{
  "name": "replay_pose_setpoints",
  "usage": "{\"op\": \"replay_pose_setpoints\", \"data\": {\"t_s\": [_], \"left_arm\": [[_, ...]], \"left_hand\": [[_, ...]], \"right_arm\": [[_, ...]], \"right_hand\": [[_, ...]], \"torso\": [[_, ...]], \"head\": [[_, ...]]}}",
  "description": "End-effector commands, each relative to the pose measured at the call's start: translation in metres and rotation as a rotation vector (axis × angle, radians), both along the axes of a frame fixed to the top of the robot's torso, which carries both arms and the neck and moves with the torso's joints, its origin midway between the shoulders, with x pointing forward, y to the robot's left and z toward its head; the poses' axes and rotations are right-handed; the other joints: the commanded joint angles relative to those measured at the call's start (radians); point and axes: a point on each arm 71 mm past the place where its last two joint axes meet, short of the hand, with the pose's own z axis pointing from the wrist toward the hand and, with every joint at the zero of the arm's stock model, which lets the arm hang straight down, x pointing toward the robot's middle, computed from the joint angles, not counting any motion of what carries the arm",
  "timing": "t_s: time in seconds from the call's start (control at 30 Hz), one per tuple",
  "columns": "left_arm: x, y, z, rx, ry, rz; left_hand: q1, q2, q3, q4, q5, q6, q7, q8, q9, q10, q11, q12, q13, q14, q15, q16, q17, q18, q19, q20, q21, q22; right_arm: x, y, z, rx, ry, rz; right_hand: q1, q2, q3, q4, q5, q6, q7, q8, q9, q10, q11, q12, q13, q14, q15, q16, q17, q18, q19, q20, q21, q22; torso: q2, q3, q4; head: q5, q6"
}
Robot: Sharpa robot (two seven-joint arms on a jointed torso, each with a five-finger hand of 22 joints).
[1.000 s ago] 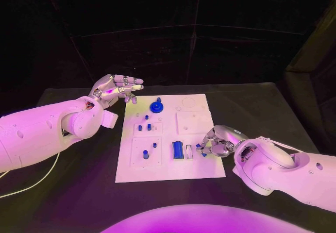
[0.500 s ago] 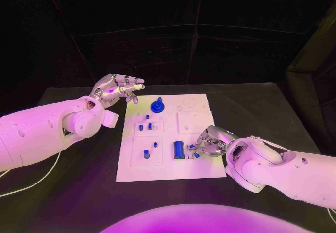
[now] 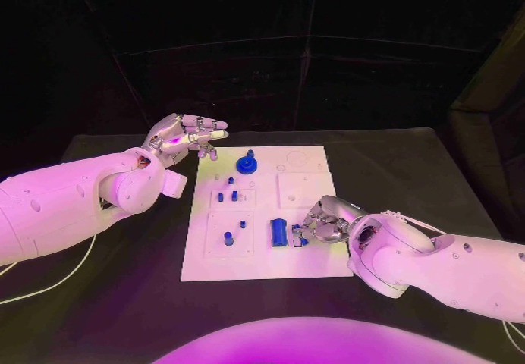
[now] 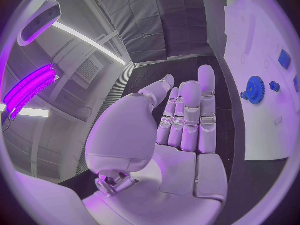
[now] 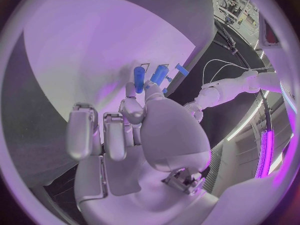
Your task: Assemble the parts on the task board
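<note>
Fingers [image 5: 139,108] of the right hand [image 3: 328,220] pinched a small blue part [image 5: 139,79] over the task board [image 3: 312,265]; left hand [image 3: 180,137] hovered empty, fingers spread, near the blue gear [image 3: 246,164]. No readable writing anywhere.

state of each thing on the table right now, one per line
left robot hand: raised beyond the board's far left corner, fingers apart, holding nothing
right robot hand: low over the board's right side, pinching a small blue part
task board: flat on the table
blue gear: seated on the board's far end
blue block: lying in its slot
</note>
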Motion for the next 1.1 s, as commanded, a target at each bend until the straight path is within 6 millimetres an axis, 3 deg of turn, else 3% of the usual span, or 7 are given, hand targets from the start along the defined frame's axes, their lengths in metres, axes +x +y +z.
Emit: {"op": "replay_pose_setpoints", "data": {"t_s": [0.03, 0.27, 0.53, 0.7, 0.97, 1.1], "left_arm": [[-0.0004, -0.0011, 0.0012, -0.009, 0.002, -0.013], [-0.0006, -0.0014, 0.0009, -0.009, 0.006, -0.017], [-0.0007, -0.0012, 0.0009, -0.008, 0.008, -0.017], [-0.0006, -0.0012, 0.0009, -0.008, 0.008, -0.018], [-0.0004, -0.0011, 0.0008, -0.008, 0.009, -0.017], [-0.0002, -0.0011, 0.0007, -0.008, 0.009, -0.017]], "left_hand": [[0.0, 0.007, -0.007, 0.0, 0.002, -0.002, 0.007, -0.002, -0.002, -0.005, 0.001, 0.005, -0.001, -0.006, 0.0, -0.006, -0.001, 0.013, -0.005, 0.0, -0.006, -0.001], [0.0, 0.007, -0.007, 0.0, 0.002, -0.002, 0.007, -0.002, -0.002, -0.005, 0.001, 0.005, -0.001, -0.006, 0.0, -0.006, -0.001, 0.013, -0.005, 0.0, -0.006, -0.001], [0.0, 0.007, -0.007, 0.0, 0.002, -0.002, 0.007, -0.002, -0.002, -0.005, 0.001, 0.005, -0.001, -0.006, 0.0, -0.006, -0.001, 0.013, -0.005, 0.0, -0.006, -0.001], [0.0, 0.007, -0.007, 0.0, 0.002, -0.002, 0.007, -0.002, -0.002, -0.005, 0.001, 0.005, -0.001, -0.006, 0.0, -0.006, -0.001, 0.013, -0.005, 0.0, -0.006, -0.001], [0.0, 0.007, -0.007, 0.0, 0.002, -0.002, 0.007, -0.002, -0.002, -0.005, 0.001, 0.005, -0.001, -0.006, 0.0, -0.006, -0.001, 0.013, -0.005, 0.0, -0.006, -0.001], [0.0, 0.007, -0.007, 0.0, 0.002, -0.002, 0.007, -0.002, -0.002, -0.005, 0.001, 0.005, -0.001, -0.006, 0.0, -0.006, -0.001, 0.013, -0.005, 0.0, -0.006, -0.001]], "right_arm": [[-0.0009, 0.0021, -0.0018, -0.024, 0.027, 0.023], [-0.0013, 0.0047, -0.0035, -0.041, 0.044, 0.044], [-0.0009, 0.0051, -0.0033, -0.046, 0.037, 0.047], [-0.0007, 0.0053, -0.0027, -0.043, 0.029, 0.045], [-0.0018, 0.0066, -0.001, -0.031, 0.019, 0.05], [-0.0026, 0.0069, -0.0001, -0.025, 0.015, 0.055]], "right_hand": [[-0.017, 0.001, -0.001, 0.016, 0.004, 0.019, -0.004, 0.004, 0.007, 0.012, -0.004, 0.0, 0.002, 0.084, -0.007, 0.004, 0.166, -0.009, 0.021, -0.007, 0.003, 0.001], [-0.033, 0.004, -0.001, 0.036, 0.004, 0.047, -0.017, 0.021, 0.023, 0.016, -0.015, -0.003, 0.0, 0.085, -0.016, 0.006, 0.171, -0.01, 0.024, -0.013, 0.007, 0.008], [-0.065, -0.004, -0.021, 0.067, 0.019, 0.052, -0.02, 0.027, 0.039, 0.022, -0.017, -0.008, -0.005, 0.086, -0.019, 0.009, 0.176, -0.011, 0.025, -0.017, 0.01, 0.012], [-0.093, 0.0, -0.039, 0.086, 0.0, 0.053, -0.02, 0.029, 0.048, 0.025, -0.018, -0.01, -0.006, 0.086, -0.019, 0.009, 0.178, -0.012, 0.026, -0.017, 0.011, 0.014], [-0.217, 0.034, -0.105, 0.09, -0.159, 0.055, -0.024, 0.035, 0.073, 0.033, -0.02, -0.008, -0.002, 0.088, -0.021, 0.015, 0.188, -0.013, 0.029, -0.018, 0.016, 0.024], [-0.27, 0.047, -0.133, 0.091, -0.193, 0.055, -0.025, 0.037, 0.083, 0.035, -0.021, -0.007, 0.0, 0.089, -0.022, 0.017, 0.192, -0.014, 0.031, -0.019, 0.019, 0.028]], "torso": [[-0.002, -0.0005, -0.0001], [-0.002, -0.0002, -0.0006], [-0.001, -0.0006, -0.0009], [-0.001, 0.0, -0.0008], [-0.001, 0.0006, -0.0014], [-0.002, 0.0007, -0.0019]], "head": [[0.0, 0.0], [0.0, 0.0], [0.001, -0.001], [0.0, 0.0], [0.0, 0.0], [-0.001, 0.0]]}}
